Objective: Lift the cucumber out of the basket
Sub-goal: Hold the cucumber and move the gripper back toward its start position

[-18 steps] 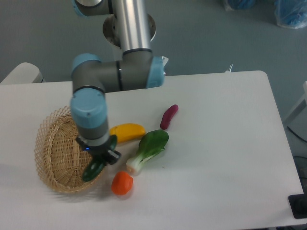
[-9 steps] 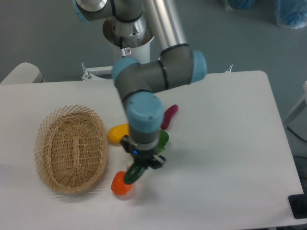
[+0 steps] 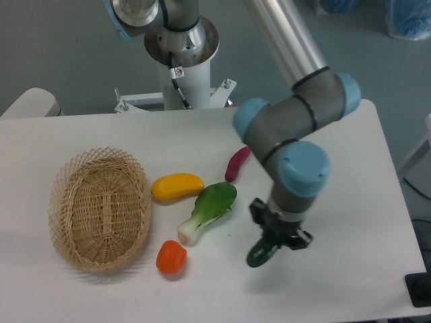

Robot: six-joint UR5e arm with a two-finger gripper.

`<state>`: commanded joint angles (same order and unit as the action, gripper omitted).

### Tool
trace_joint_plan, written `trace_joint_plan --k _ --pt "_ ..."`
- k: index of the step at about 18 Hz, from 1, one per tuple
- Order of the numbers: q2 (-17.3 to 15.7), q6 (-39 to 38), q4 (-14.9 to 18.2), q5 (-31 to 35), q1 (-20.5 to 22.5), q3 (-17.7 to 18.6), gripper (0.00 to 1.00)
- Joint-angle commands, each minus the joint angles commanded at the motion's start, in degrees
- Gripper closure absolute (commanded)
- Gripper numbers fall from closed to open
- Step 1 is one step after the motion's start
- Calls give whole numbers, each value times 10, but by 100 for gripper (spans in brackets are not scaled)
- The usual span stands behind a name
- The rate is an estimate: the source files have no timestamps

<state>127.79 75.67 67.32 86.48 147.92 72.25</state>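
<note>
The basket [image 3: 101,208] is taken as the landmark: it lies empty at the left, and the arm is reached well to its right, past the bok choy [image 3: 209,210]. The gripper [image 3: 275,237] is pointed downward and pinched on the cucumber [image 3: 260,253], whose long axis hangs tilted, its lower end down-left, well above the table [image 3: 350,202].

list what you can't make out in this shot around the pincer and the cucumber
- Pincer, fixed camera: its fingers are too small and dark to separate; the wrist above covers them.
- Cucumber: only the lower end shows; the upper part is hidden behind the pincer, so grip contact is unclear.
- Whether the cucumber touches the table: cannot tell from this single view.
- Basket: fully visible, nothing in it.
</note>
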Motion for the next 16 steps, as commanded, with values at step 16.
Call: trace_joint_plan --k 16 --pt "40 84 72 32 12 -77 74"
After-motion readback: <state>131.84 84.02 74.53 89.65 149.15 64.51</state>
